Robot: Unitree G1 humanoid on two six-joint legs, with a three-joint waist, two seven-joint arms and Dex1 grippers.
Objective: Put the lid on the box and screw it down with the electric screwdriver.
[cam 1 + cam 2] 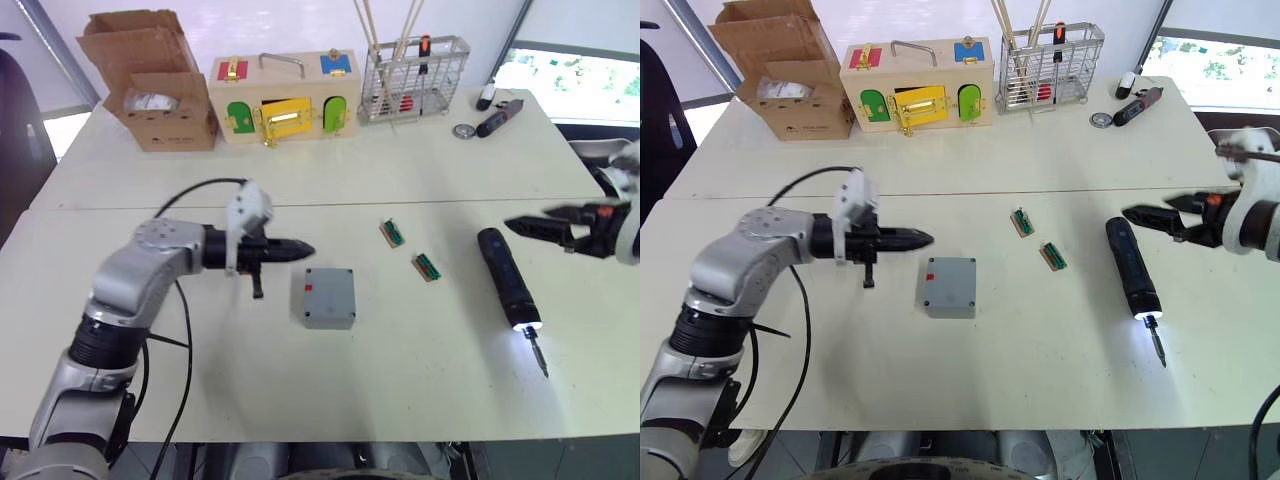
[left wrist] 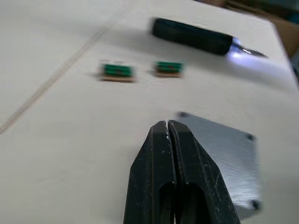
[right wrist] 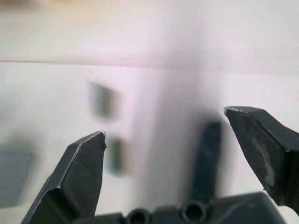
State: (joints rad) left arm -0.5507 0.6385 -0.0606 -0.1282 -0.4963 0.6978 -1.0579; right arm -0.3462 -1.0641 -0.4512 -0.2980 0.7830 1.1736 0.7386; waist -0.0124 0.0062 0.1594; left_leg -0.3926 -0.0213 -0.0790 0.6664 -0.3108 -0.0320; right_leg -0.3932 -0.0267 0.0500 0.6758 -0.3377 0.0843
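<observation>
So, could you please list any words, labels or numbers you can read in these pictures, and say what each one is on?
No text is legible.
Cardboard box: a faint dark print line low on its front, too small to read.
Grey box: a small red mark on its side, no letters discernible.
Electric screwdriver: no marking readable.

In the right wrist view the screwdriver (image 3: 205,158) and the box (image 3: 14,179), cut off at nine o'clock, are smears. The left wrist view's fingers (image 2: 159,186) hide part of the lid (image 2: 229,158).
</observation>
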